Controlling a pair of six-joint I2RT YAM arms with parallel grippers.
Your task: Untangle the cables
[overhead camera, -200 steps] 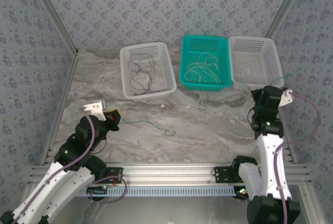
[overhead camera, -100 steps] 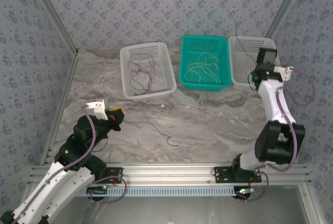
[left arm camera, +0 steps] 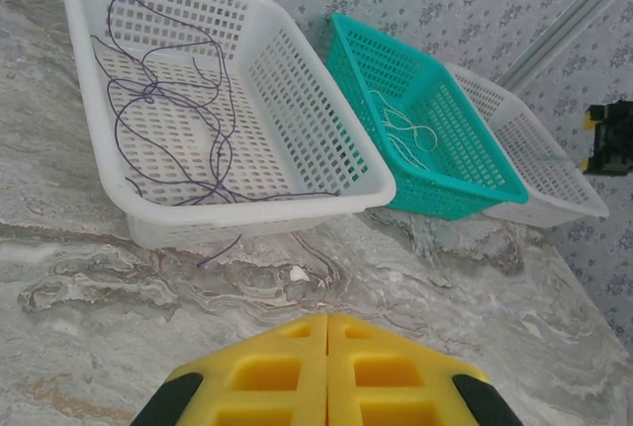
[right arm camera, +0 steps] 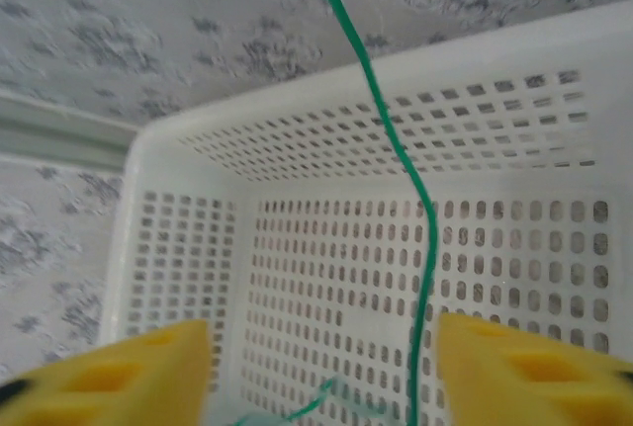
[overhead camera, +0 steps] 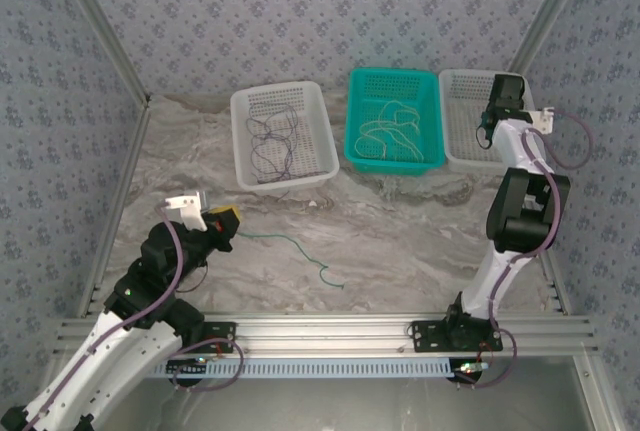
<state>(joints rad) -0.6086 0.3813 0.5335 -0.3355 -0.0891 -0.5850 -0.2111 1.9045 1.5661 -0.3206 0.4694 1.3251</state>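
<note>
Overall, the marble-patterned table (overhead camera: 400,241) carries three perforated baskets in a row along its far edge, touching or nearly touching.

1. Left white basket (overhead camera: 283,88): holds the dark purple cables (overhead camera: 272,146), a loose tangle on its floor. One purple strand pokes out from under the near side onto the table.
2. Teal basket (overhead camera: 392,73): centre position. Holds the whitish-cream cables (overhead camera: 390,131), loosely looped.
3. Right white basket (overhead camera: 470,75): the right arm reaches over it.

Right gripper (right arm camera: 316,372): positioned above the right white basket, jaws spread wide and gripping nothing. The hanging green cable (right arm camera: 401,149) runs down between the yellow fingers (right arm camera: 534,367), closer to the one on the right of the wrist view, and its lower end curls on the basket floor.

Left gripper (left arm camera: 326,367): over the near left part of the table, yellow pads pressed together.

Loose green cable (overhead camera: 300,248): lies on the table, running from the left gripper's tip toward the centre and ending in a small hook. Whether the pads clamp this strand cannot be determined
</note>
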